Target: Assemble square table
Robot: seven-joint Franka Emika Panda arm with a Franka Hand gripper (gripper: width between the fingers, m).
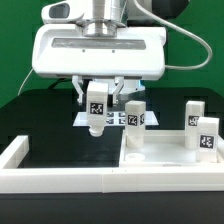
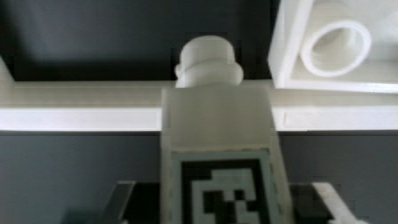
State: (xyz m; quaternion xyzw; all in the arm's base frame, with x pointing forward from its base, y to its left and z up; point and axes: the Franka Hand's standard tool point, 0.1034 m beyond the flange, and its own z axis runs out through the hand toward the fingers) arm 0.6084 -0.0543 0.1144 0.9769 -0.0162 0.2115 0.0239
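Both views show leg's (image 2: pixel 214 110) knobbed tip.

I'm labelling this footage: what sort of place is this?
Probably a robotics lab bench: a black worktop edged by a low white wall, tagged white furniture parts like this leg, and a marker board.

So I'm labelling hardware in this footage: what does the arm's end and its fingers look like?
The gripper hangs from a wide, white, rounded box-shaped hand body with a grey band across its front. Above it sits a grey metallic cylindrical wrist, and a white cable runs off toward the exterior view's right. The fingers are short and light grey; no tags or markings show on the robot's own parts.
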